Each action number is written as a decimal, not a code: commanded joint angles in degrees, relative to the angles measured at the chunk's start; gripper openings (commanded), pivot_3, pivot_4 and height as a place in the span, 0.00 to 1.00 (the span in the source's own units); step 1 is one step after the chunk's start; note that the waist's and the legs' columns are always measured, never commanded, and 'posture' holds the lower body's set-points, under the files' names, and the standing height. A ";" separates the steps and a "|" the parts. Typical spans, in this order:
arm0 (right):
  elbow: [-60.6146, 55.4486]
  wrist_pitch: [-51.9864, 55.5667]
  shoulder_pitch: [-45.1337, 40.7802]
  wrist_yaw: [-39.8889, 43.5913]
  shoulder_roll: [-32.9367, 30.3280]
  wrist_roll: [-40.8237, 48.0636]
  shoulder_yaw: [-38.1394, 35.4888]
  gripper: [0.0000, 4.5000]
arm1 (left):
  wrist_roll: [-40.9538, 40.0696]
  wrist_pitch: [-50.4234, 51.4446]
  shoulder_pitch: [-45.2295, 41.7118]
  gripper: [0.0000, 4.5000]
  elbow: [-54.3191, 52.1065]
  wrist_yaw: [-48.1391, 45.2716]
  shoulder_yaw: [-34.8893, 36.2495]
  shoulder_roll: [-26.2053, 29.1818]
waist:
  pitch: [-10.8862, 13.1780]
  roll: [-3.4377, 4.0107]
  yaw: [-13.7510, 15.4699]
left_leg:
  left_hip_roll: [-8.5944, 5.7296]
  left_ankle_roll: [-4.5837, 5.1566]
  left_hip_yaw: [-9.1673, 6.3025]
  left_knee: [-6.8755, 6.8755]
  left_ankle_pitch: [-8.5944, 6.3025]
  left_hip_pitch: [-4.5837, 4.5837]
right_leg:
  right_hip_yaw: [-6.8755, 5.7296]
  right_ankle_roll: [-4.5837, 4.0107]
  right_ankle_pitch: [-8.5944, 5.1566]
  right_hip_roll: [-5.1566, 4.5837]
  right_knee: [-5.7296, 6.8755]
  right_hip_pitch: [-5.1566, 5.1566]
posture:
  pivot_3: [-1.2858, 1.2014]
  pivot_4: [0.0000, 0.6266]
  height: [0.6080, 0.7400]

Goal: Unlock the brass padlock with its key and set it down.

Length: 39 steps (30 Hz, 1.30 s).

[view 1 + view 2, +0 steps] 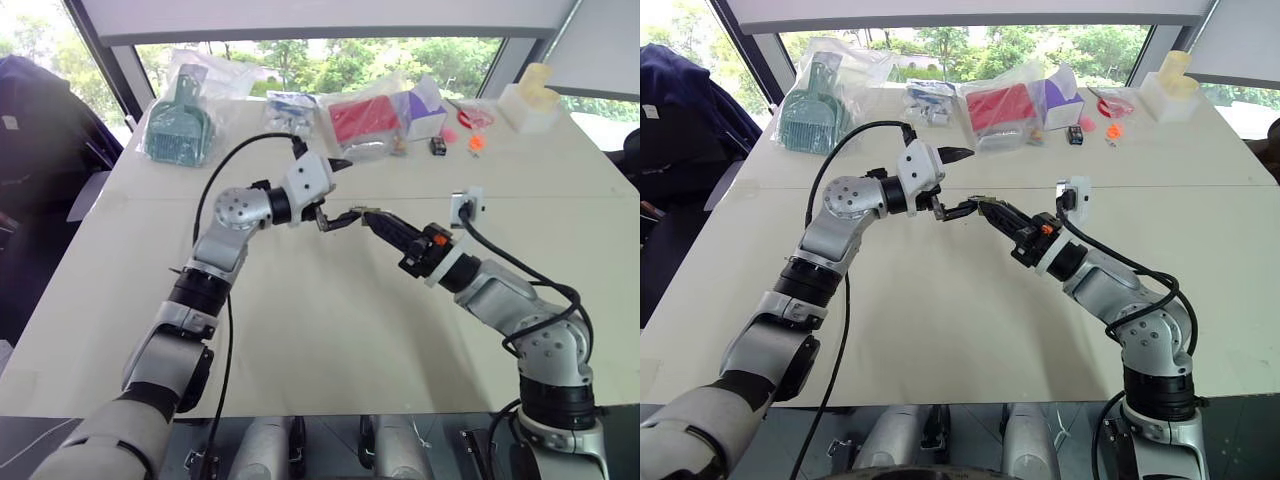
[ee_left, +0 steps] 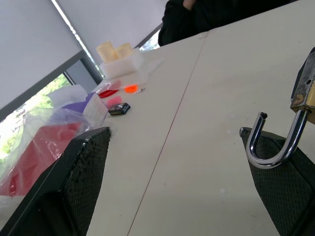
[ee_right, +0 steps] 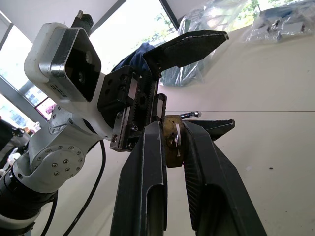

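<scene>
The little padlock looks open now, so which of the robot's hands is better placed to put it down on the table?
The right hand, probably: it is shut on the brass padlock, whose shackle hangs open. The left hand is wide open beside it, holding nothing.

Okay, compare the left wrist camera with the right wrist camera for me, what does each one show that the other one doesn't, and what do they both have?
Left wrist view alone: the padlock's silvery shackle swung open with its free end in the air, plus a small black item and orange bits far off on the table.

Right wrist view alone: the right hand shut on the brass padlock, and the whole left hand from outside, fingers spread wide around the padlock.

Both: the padlock, the pale table and the bagged goods by the window.
</scene>
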 commanded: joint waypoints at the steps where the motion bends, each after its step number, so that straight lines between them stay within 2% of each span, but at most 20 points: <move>1: -2.16 0.23 0.44 0.04 0.16 0.97 -0.26 0.00 | -0.01 -1.37 -1.03 0.96 -1.65 2.54 2.40 0.00 | 0.00 0.00 -0.01 | 0.00 0.00 0.00 0.00 0.00 0.00 | 0.00 0.00 0.00 0.00 0.00 0.00 | 0.52 0.24 0.96; 12: -1.25 0.54 0.19 -0.63 0.45 0.14 -0.07 0.00 | 0.64 0.00 1.26 0.96 -3.57 4.20 1.92 0.62 | 0.00 0.00 -0.01 | 0.00 0.00 0.00 0.00 0.00 0.00 | 0.00 0.00 0.00 0.00 0.00 0.00 | 0.52 0.24 0.96; 16: 0.70 1.11 0.19 -3.04 0.51 0.01 -1.53 0.00 | 0.00 7.43 3.47 0.96 -4.53 0.38 1.21 3.88 | 0.00 0.00 -0.16 | 0.00 0.00 0.00 -0.01 0.00 0.00 | 0.00 0.00 0.00 0.00 0.01 -0.01 | 0.52 0.24 0.96; 20: 10.75 11.67 -0.37 -8.23 -2.62 -0.54 -0.42 0.00 | -8.11 22.85 8.70 0.96 -12.70 -8.67 2.93 9.57 | 0.00 0.00 -0.69 | 0.03 -0.30 0.02 -0.02 0.17 0.02 | 0.00 -0.01 -0.01 0.01 0.06 -0.03 | 0.52 0.24 0.96; 25: 17.80 15.39 -2.49 -5.70 -3.15 -2.00 -0.50 0.00 | -16.06 36.88 15.61 0.96 -27.02 -13.12 4.14 15.50 | 0.02 0.03 -0.55 | 0.03 -0.34 0.02 -0.02 0.18 -0.09 | 0.02 -0.20 -0.11 -0.02 0.06 -0.15 | 0.52 0.24 0.96; 29: 21.03 15.06 -4.95 -2.87 -4.24 -6.97 1.86 0.00 | -17.69 41.09 19.01 0.96 -32.99 -10.49 5.00 16.64 | 0.02 0.04 -0.49 | 0.02 -0.29 0.00 -0.02 0.16 -0.05 | 0.02 -0.20 -0.12 -0.01 0.02 -0.09 | 0.52 0.24 0.96; 35: 21.66 15.07 -5.78 1.61 -5.78 -13.70 4.99 0.63 | -19.69 44.34 21.44 0.97 -36.68 -7.69 5.84 16.11 | 0.00 0.02 -0.52 | 0.03 -0.30 -0.01 -0.02 0.17 0.01 | 0.01 -0.19 -0.12 0.04 0.02 -0.03 | 0.52 0.24 0.96; 38: 19.15 13.58 -4.72 4.95 -9.55 -17.23 6.20 0.97 | -20.36 44.69 22.20 0.97 -37.59 -7.17 5.76 16.04 | 0.00 0.02 -0.27 | 0.02 -0.18 -0.01 -0.01 0.09 0.14 | 0.01 -0.21 -0.13 0.02 0.01 0.10 | 0.52 0.24 0.96; 39: 16.69 12.03 -3.34 6.96 -12.86 -18.86 6.15 0.97 | -20.53 44.77 22.70 0.97 -37.77 -7.20 5.79 16.19 | -0.02 -0.01 -0.07 | 0.02 -0.12 -0.01 -0.01 0.05 0.14 | 0.01 -0.21 -0.13 0.02 0.01 0.11 | 0.52 0.24 0.96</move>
